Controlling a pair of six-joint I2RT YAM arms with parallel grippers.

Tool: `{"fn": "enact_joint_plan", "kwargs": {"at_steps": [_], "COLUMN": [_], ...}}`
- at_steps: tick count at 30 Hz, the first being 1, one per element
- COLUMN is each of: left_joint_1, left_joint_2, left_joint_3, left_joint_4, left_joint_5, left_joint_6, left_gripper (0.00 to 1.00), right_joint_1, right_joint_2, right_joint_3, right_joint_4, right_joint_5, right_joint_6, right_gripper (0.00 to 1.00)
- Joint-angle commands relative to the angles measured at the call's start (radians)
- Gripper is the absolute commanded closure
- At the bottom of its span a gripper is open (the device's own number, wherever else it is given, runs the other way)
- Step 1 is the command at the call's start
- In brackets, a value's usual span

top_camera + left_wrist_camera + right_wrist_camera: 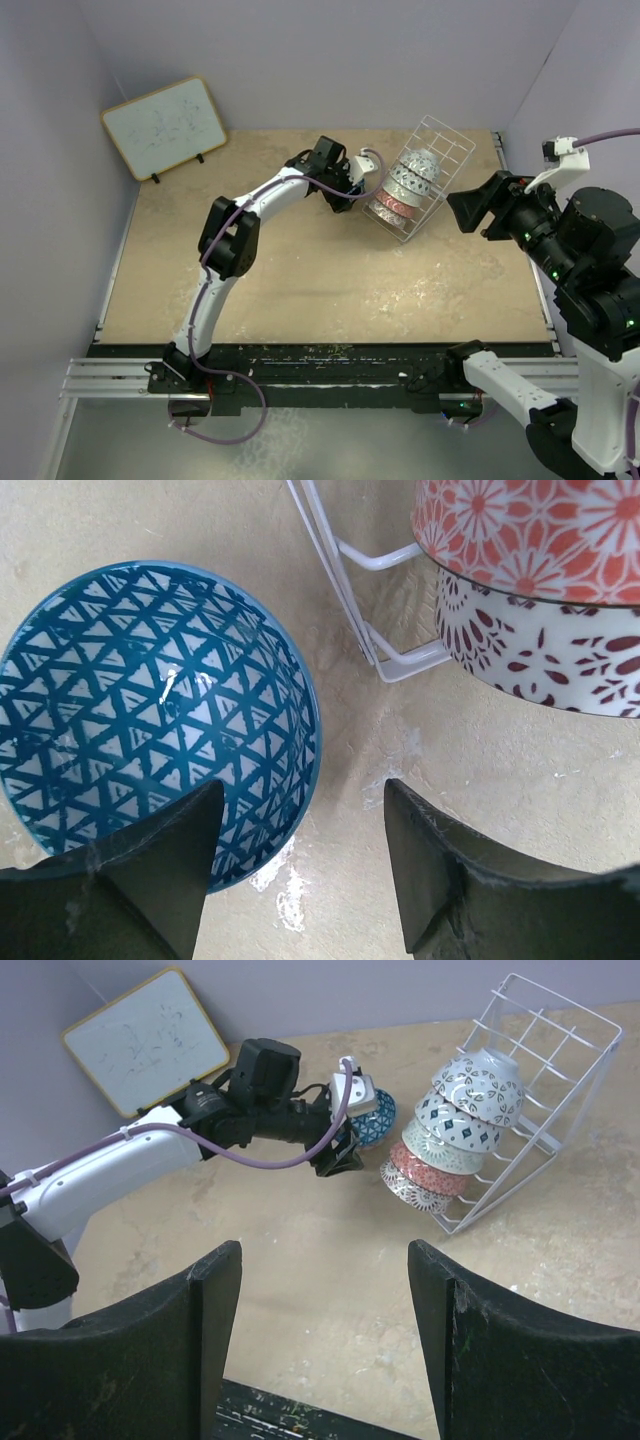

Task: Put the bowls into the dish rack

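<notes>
Tan tabletop, five bowls sitting in the dish rack, and I see the last blue bowl just beside the rack with the left gripper spread astride its rim, not yet pinching; right gripper spread, empty, well off.

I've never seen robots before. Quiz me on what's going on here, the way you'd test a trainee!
1. How many bowls sit in the rack?
2. True or false: the right gripper holds a bowl.
3. The blue bowl is: A) in the rack; B) outside it, by the left gripper; C) on the whiteboard.
Key: 1. five; 2. false; 3. B.
</notes>
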Motion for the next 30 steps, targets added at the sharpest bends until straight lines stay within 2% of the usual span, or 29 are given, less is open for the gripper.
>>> {"fn": "enact_joint_plan", "kwargs": {"at_steps": [1,7,12,15,19,24,30], "left_joint_1": [0.002,0.002,0.002,0.002,0.002,-0.003,-0.034], "left_joint_2": [0.014,0.016,-0.013,-0.027,-0.043,-0.109,-0.212], "left_joint_3": [0.056,0.055,0.002,-0.036,-0.065,-0.145,-0.261], "left_joint_4": [-0.006,-0.019,0.003,0.016,0.020,0.050,0.105], "left_joint_5": [0.006,-0.009,-0.025,-0.037,-0.060,-0.083,-0.188], "left_joint_6": [0.019,0.030,0.025,0.019,0.008,-0.031,-0.068], "left_gripper": [0.33,0.41,0.43,0.52,0.55,0.69,0.81], "right_joint_1": [0.006,0.006,0.004,0.005,0.005,0.005,0.006], "right_joint_2": [-0.003,-0.010,-0.015,-0.021,-0.025,-0.032,-0.038], "right_joint_3": [-0.006,-0.024,-0.026,-0.029,-0.025,-0.032,-0.033], "right_joint_4": [0.036,0.046,0.049,0.049,0.046,0.054,0.063], "right_joint_5": [0.017,0.013,0.009,0.008,0.004,-0.007,-0.018], "right_joint_6": [-0.014,-0.008,-0.008,-0.008,-0.006,0.001,0.007], "right_gripper": [0.30,0.30,0.30,0.30,0.30,0.30,0.30]}}
